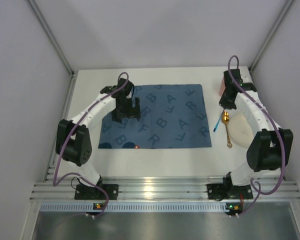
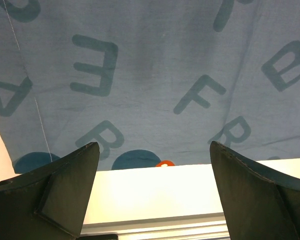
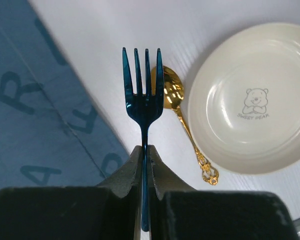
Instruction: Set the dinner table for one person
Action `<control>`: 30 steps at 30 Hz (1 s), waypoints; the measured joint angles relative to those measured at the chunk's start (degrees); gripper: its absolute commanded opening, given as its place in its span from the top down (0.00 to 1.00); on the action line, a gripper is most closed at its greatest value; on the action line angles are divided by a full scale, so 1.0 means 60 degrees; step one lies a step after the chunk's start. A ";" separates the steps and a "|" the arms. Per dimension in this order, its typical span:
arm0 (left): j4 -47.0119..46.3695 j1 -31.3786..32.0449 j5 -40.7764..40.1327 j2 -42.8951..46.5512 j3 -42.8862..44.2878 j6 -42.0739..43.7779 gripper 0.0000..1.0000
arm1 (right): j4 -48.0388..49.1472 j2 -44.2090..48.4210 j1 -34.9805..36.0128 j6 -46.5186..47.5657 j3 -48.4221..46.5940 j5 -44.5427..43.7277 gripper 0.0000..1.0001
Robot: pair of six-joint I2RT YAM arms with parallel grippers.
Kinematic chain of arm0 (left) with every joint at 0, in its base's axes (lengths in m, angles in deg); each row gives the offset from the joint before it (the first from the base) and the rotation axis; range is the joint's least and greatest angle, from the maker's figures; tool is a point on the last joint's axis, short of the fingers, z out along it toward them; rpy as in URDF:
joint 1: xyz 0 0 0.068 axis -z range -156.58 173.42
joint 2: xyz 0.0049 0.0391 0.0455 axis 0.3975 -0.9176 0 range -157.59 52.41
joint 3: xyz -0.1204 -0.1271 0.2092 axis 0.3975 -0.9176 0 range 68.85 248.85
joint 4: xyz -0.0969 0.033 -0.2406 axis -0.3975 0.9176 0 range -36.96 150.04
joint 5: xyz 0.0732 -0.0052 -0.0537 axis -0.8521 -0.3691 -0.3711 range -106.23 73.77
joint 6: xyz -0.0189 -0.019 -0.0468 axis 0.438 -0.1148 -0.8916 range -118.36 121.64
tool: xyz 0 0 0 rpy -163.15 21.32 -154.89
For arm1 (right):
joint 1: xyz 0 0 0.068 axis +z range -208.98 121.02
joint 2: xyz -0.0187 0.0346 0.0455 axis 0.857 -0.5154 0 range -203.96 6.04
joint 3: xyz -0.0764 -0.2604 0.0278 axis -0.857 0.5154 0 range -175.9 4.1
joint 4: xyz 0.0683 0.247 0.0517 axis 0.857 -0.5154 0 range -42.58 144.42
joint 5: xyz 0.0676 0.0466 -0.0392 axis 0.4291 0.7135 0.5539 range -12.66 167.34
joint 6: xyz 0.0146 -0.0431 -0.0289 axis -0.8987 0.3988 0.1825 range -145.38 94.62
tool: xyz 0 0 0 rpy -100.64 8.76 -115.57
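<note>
The right gripper (image 3: 145, 152) is clamping a blue fork (image 3: 143, 100) by its handle, tines pointing out from the jaws over the dinner table (image 3: 115, 30) — the placemat (image 3: 35, 110) is lying to its left, the gold spoon (image 3: 182, 125) and cream plate (image 3: 225, 75) to its right, all nearer this arm. The left gripper (image 2: 152, 145) is hovering wide open over the placemat. Only the right wrist view is showing the pinch — from above the blue fork is reading as a thin sliver.

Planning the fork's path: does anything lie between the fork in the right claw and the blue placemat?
Nothing visible does. The right claw is shut on the fork; only bare dinner table lies between it and the placemat. The gold spoon and plate lie on its other side.
</note>
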 measured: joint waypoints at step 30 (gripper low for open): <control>0.2674 -0.0044 -0.4306 0.6648 -0.1810 -0.2619 0.02 | 0.5009 -0.8156 0.6073 -0.4885 -0.7475 0.7078 1.00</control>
